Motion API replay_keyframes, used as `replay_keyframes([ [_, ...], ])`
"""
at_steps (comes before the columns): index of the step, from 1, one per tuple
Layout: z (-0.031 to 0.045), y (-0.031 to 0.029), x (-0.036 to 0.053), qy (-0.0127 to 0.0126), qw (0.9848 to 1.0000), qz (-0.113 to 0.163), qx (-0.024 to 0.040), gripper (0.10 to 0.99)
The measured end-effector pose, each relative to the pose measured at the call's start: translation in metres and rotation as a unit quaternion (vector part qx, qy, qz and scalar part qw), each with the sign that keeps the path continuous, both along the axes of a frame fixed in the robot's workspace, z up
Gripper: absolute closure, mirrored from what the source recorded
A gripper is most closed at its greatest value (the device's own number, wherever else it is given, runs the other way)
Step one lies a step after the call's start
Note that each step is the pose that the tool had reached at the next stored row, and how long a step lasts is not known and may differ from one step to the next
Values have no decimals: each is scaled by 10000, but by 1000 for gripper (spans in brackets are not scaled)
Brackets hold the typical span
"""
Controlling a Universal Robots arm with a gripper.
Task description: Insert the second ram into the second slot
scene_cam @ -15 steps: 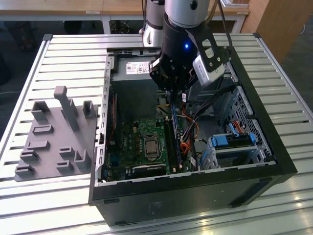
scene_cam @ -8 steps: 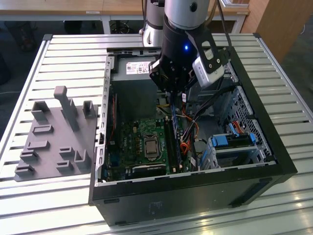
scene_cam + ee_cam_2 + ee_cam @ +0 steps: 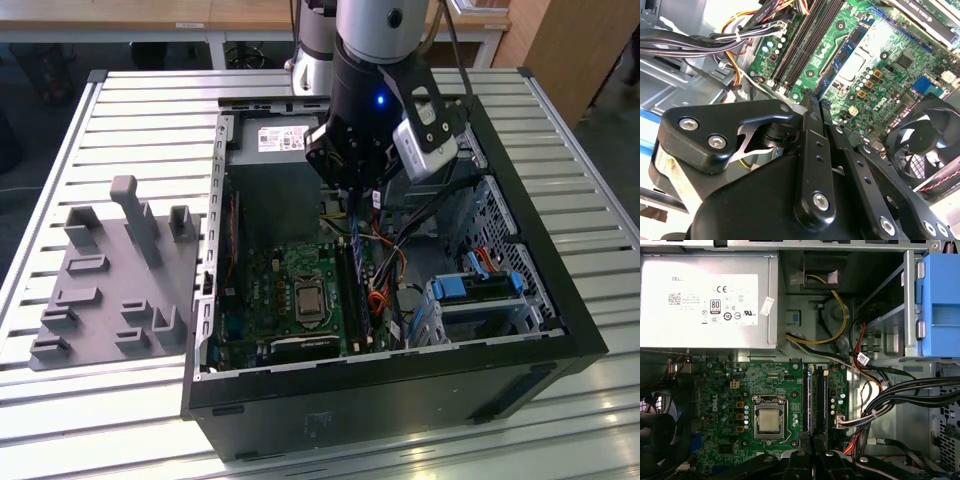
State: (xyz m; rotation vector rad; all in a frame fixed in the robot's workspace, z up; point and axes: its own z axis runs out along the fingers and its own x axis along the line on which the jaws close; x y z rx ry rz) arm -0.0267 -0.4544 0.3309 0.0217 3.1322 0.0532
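Down inside the open computer case [image 3: 400, 385], the gripper [image 3: 813, 100] hangs with its fingers pressed together just above one end of the memory slots [image 3: 800, 45]; the blue ram stick [image 3: 842, 57] is held between the fingertips, not yet seated.

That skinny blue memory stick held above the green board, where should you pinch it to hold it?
Probably by its top long edge, near the middle, coming straight down from above. The blue memory stick is held in the gripper, above the green board. Pinch across the two flat faces.
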Motion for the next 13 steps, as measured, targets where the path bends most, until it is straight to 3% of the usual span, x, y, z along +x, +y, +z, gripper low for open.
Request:
replay_keyframes([
  [13, -44, -1, 0, 0, 10000, 0, 0, 949],
])
